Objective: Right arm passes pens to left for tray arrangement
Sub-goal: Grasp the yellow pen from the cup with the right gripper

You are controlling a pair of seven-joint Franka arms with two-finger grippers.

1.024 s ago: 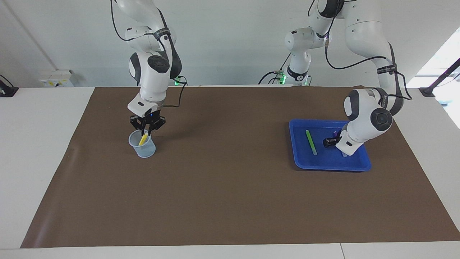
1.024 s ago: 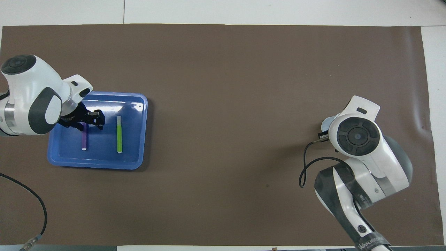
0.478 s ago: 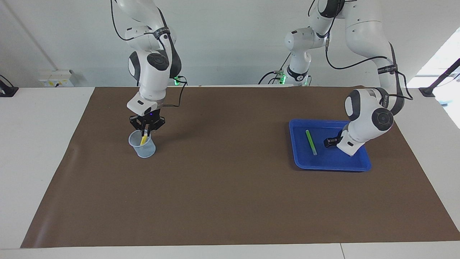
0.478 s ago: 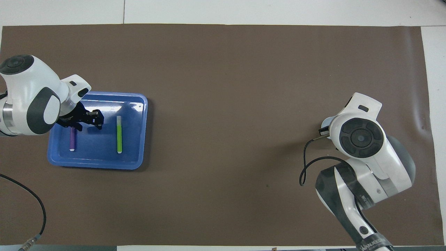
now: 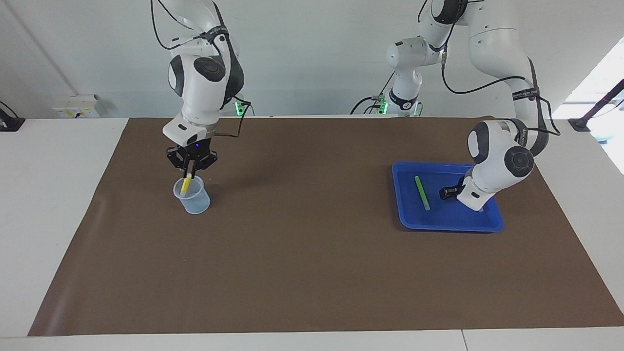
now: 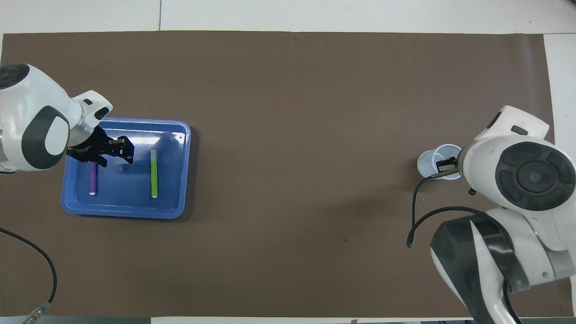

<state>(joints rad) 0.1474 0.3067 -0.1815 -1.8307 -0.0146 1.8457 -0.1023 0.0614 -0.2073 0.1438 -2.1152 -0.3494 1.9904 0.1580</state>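
R gripper point(image 5: 189, 171) hangs over the cup point(image 5: 192, 195) at the R arm's end of the table, fingertips pinched shut on the top of the yellow pen point(image 5: 185, 185); pen tilts, lower part down inside the cup, upper end in the grip; cup is pale, translucent, upright on the brown mat point(image 5: 312, 253); from overhead the R arm's wrist covers most of the gripper, only the cup rim and a bit of black finger show, pen hidden there.

L gripper point(image 6: 125, 152) sits low over the tray point(image 6: 180, 135) at the L arm's end of the table, pointing nearly straight down; jaws stand apart w/ nothing between them; whether the tips touch the tray floor, can't tell.

Tray is blue, roughly square, flat on the mat; 2 pens lie in it, roughly parallel, apart from each other; green pen nearer the table's middle, lying along the near-far line, pale ends; purple pen point(image 6: 93, 178) nearer the L arm's end, its far end just under the L gripper's body, pale tip toward the robots; in the facing view the L arm's wrist hides the purple pen almost wholly.

L gripper is between the 2 pens' far ends, closer to the purple one, not gripping either.

Tray and cup are well apart, mat bare between them; the 2 arms' own bases w/ green lights stand past the mat's robot-side edge.
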